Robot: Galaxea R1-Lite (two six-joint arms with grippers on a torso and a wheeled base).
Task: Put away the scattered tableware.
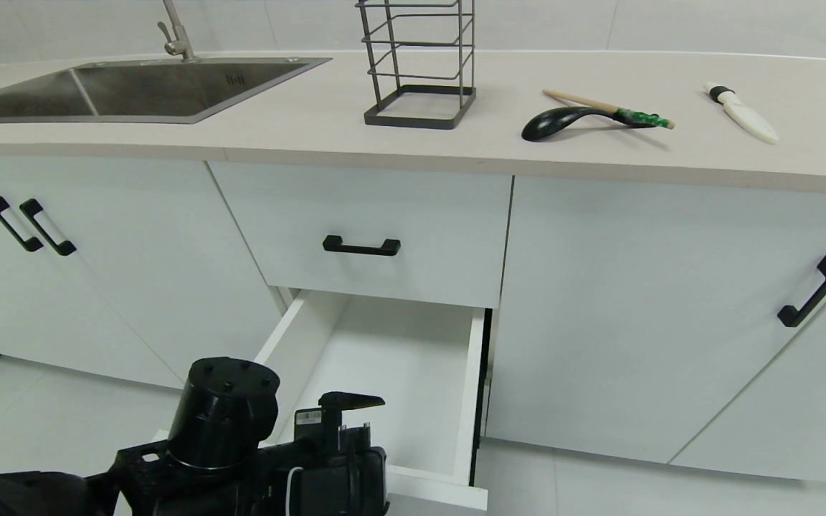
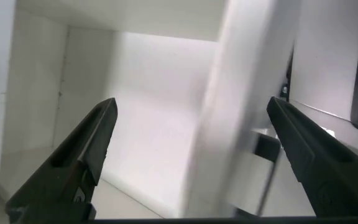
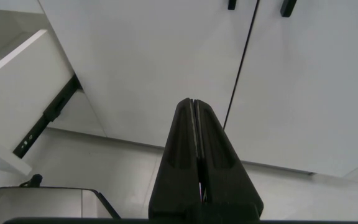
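Left wrist view: the left gripper (image 2: 191, 134) hangs at the open drawer (image 1: 399, 358), its 2 fingers (image 2: 86, 152) spread wide and gripping nothing. The right gripper (image 3: 193, 106) is pressed closed and empty, facing the cabinet doors (image 3: 303, 81). Toward the countertop's (image 1: 298, 136) right end lie a black spoon (image 1: 560, 122), a wooden-handled utensil (image 1: 585, 101) and a white utensil (image 1: 743, 116).

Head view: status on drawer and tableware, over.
Left gripper open at pulled-out drawer. Right gripper shut, empty. Black spoon, wooden-handled utensil, white utensil lie on counter. Drawer partly blocked by left arm.
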